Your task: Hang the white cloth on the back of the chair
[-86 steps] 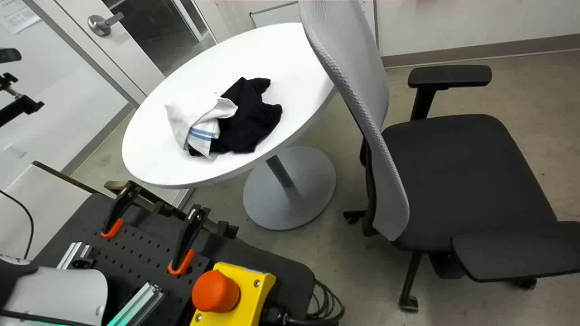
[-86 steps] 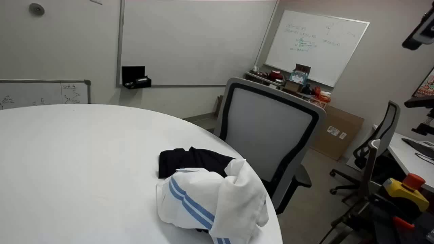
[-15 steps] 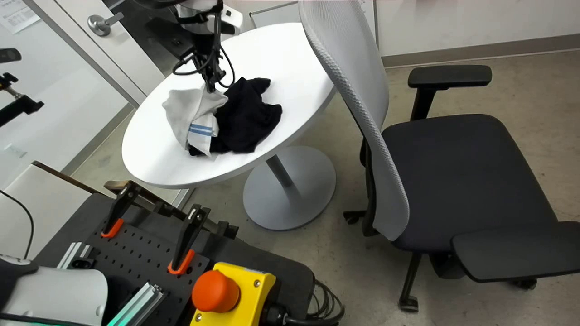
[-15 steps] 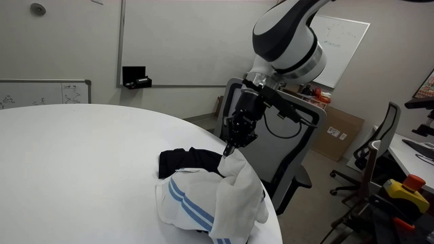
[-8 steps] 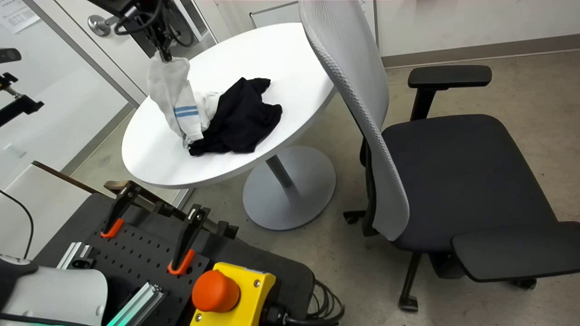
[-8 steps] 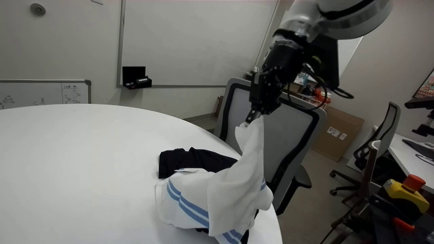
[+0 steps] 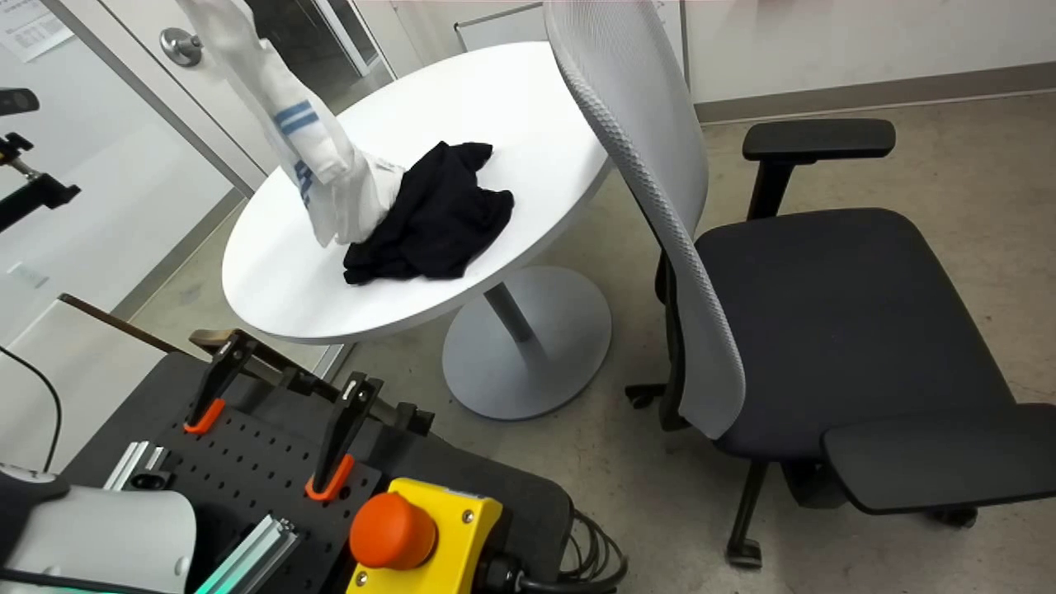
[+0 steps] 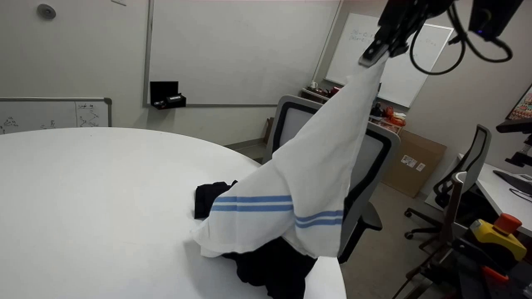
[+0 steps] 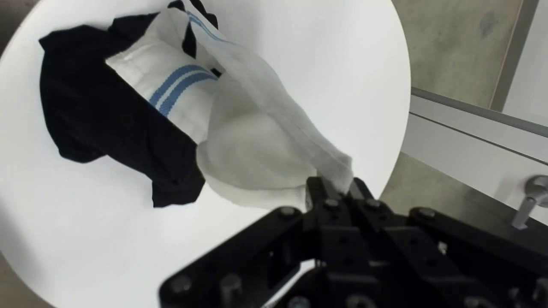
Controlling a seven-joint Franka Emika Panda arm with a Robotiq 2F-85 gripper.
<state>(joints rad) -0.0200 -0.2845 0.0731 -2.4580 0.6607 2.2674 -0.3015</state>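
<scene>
Can't follow blue-striped white cloth (image 7: 299,134) or grey mesh chair back (image 7: 667,190) past top edge in an exterior view. Can't see all of crumpled black cloth (image 8: 274,263) in an exterior view — partly behind white cloth.

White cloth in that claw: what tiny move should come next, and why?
I'd probably raise the claw slightly before heading for the chair back: the claw grips one end of the white cloth, but its lower part overlaps the black cloth in the wrist view and may be touching it, so moving sideways now might drag that along.
</scene>
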